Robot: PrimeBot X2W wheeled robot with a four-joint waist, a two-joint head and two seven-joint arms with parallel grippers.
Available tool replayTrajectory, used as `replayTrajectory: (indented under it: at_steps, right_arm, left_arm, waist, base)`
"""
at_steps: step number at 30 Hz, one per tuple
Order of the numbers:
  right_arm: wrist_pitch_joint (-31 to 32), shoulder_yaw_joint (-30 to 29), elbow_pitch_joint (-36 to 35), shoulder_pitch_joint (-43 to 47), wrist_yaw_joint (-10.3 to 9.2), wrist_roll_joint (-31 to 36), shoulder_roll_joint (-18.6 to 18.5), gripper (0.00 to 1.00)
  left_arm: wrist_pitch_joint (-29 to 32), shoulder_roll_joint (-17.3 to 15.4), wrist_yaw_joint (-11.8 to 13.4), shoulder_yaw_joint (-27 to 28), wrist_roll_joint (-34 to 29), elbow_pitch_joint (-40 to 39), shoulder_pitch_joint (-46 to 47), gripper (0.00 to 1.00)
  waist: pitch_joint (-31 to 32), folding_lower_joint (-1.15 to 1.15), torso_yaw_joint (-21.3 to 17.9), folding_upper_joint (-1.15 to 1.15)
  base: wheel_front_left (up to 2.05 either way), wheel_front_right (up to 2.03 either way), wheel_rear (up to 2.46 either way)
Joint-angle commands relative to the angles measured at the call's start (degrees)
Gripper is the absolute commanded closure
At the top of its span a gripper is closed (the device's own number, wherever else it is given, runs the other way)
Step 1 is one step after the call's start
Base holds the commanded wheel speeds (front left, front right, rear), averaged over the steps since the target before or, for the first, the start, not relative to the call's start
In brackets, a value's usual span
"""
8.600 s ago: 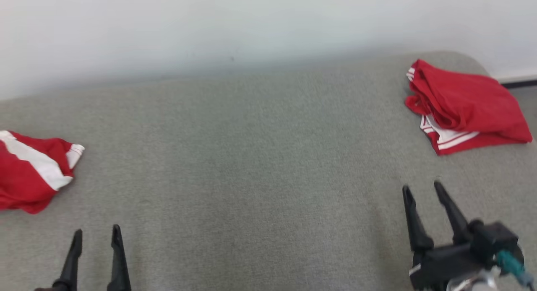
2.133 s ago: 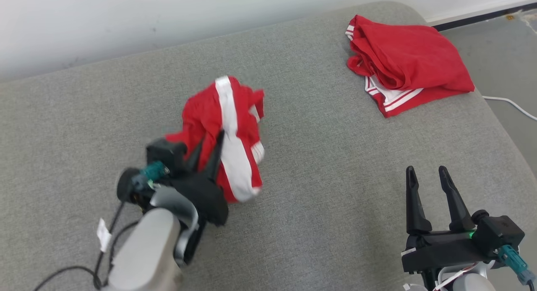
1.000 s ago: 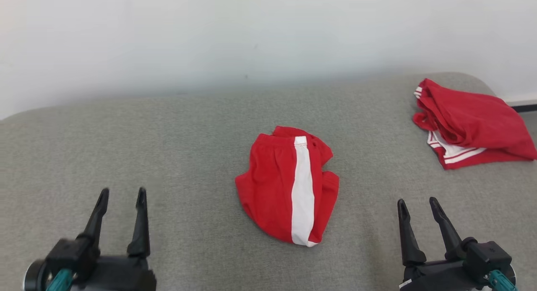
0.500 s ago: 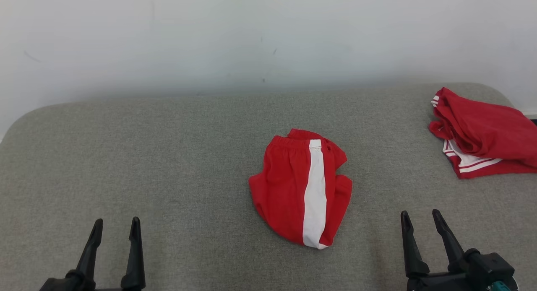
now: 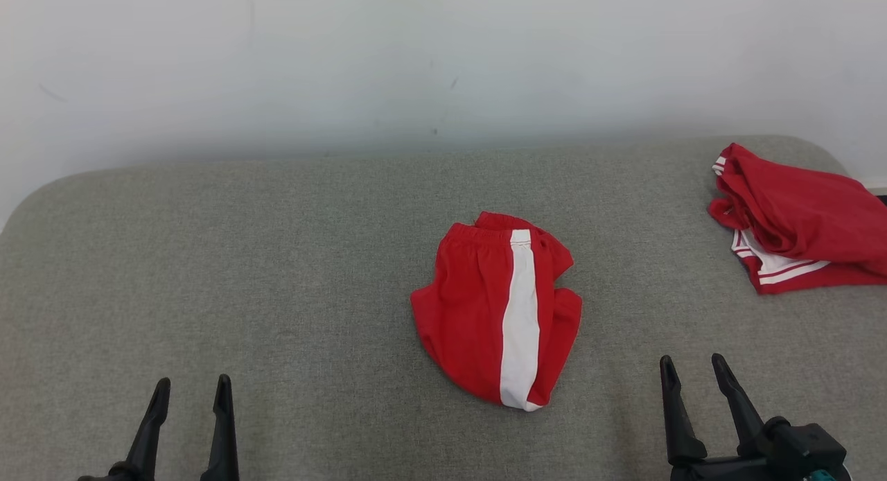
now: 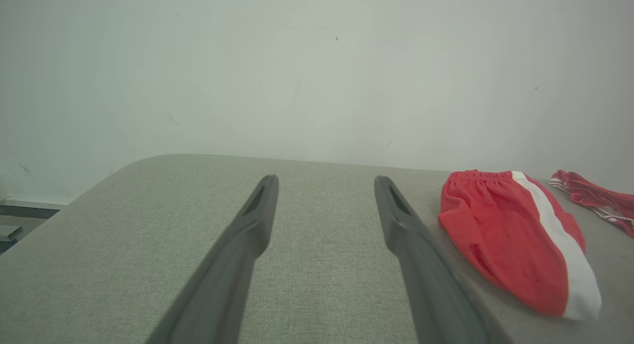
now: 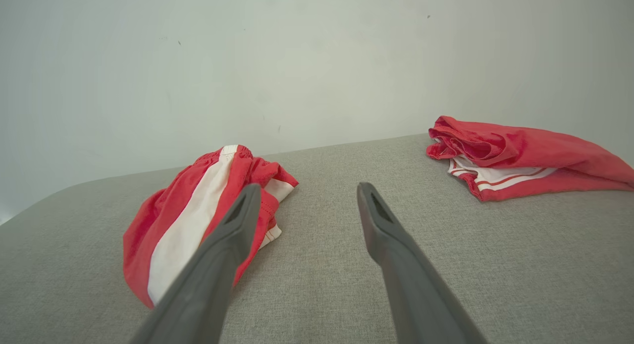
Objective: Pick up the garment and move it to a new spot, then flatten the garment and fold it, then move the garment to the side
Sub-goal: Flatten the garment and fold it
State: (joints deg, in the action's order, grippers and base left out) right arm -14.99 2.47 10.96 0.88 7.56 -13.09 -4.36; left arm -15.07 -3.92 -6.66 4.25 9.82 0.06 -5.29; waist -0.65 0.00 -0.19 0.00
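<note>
**Both grippers spread and empty, crumpled garment at frame centre**

At the bottom of the head view, the left gripper (image 5: 193,384) rises from the lower left corner. Its two dark fingers are apart with nothing between them. The right gripper (image 5: 691,360) stands at the lower right, fingers likewise spread and empty. Each wrist view shows the same gap: bare grey fabric between the left gripper (image 6: 325,179) fingers, and between the right gripper (image 7: 308,186) fingers.

Farther up, at the centre of the head view, the garment (image 5: 499,315) lies in a crumpled heap on the grey upholstered surface (image 5: 277,259). It is red with a broad white stripe running top to bottom, and is well apart from both grippers. In the left wrist view the garment (image 6: 510,240) sits at the right of the frame. In the right wrist view the garment (image 7: 183,225) is at the left, partly behind one finger.

At the upper right of the head view, a second red garment (image 5: 797,224) with thin white stripes lies loosely bunched near the surface's far corner.

Across the top of the frame is a plain pale wall (image 5: 416,58).
</note>
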Motion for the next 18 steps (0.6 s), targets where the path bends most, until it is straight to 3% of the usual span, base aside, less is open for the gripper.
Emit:
replayTrajectory:
  at_steps: [1, 18]
  right_arm:
    - [-0.2, -0.1, 0.1, 0.3, -0.18, -0.2, 0.1, 0.0]
    - [-0.2, -0.2, 0.6, 0.4, -0.18, -0.3, 0.3, 0.0]
  left_arm:
    - [-0.1, 0.2, -0.3, 0.3, -0.5, 0.0, -0.5, 0.0]
    - [-0.1, 0.8, -0.7, 1.3, -1.6, 0.0, -0.2, 0.0]
  waist:
    - [-0.1, 0.0, 0.0, 0.0]
    - [0.0, 0.0, 0.2, 0.0]
  base:
    - [0.0, 0.0, 0.0]
    - [0.0, 0.0, 0.0]
